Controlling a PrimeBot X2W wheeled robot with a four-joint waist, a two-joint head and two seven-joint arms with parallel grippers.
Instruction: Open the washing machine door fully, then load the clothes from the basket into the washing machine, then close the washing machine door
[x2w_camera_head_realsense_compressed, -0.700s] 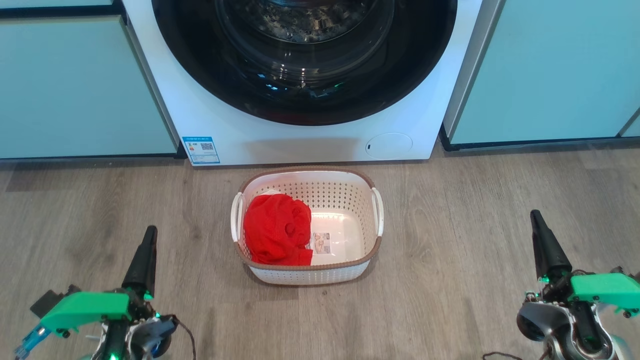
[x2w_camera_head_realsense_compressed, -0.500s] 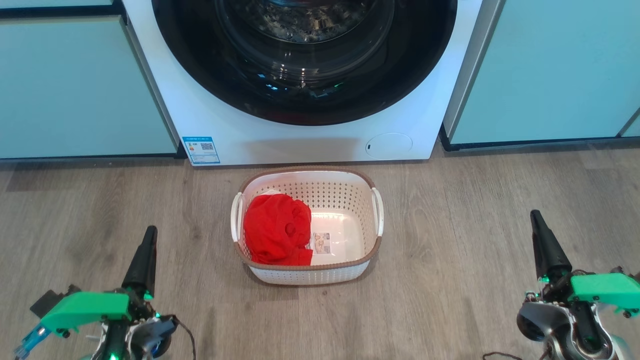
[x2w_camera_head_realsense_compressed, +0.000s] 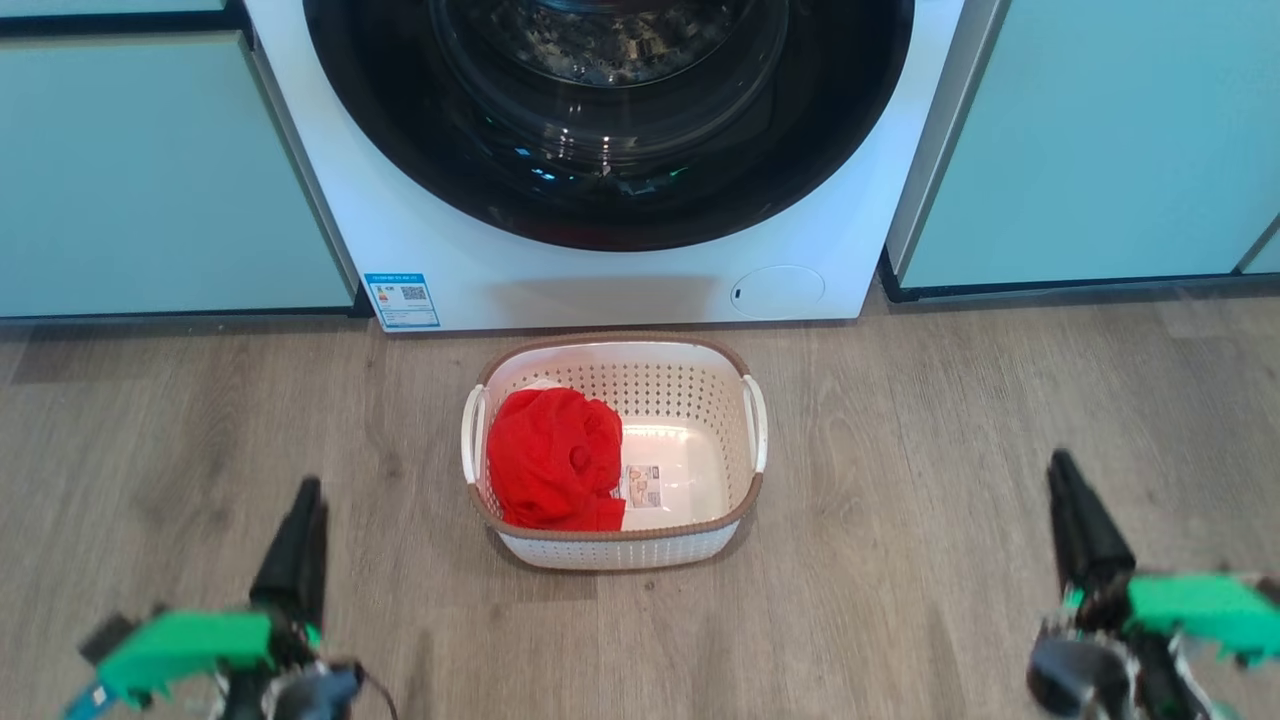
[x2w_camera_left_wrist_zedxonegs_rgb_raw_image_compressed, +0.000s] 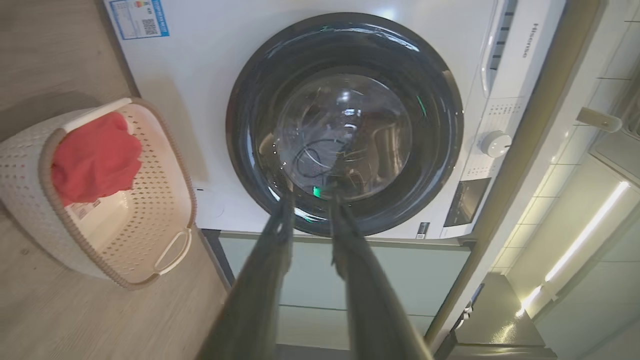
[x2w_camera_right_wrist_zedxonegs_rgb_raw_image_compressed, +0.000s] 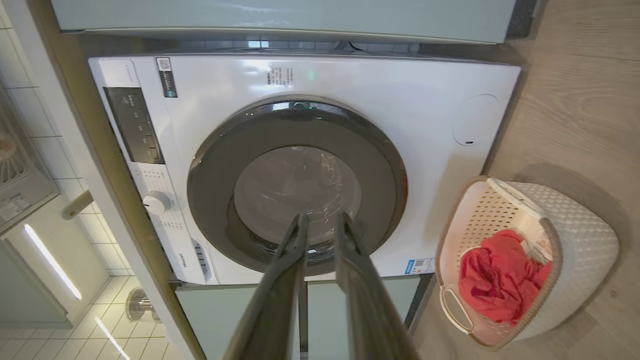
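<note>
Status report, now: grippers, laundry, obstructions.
Both empty: left gripper, right gripper, jaws parted. Washing machine door shut. Red clothes in basket. Nothing seen blocking door.

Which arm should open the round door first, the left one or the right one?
Probably right. The left end effector and right end effector hang low and empty, equally far from the shut door, but the rim's shiny notch, maybe the handle, sits on the robot's right.
</note>
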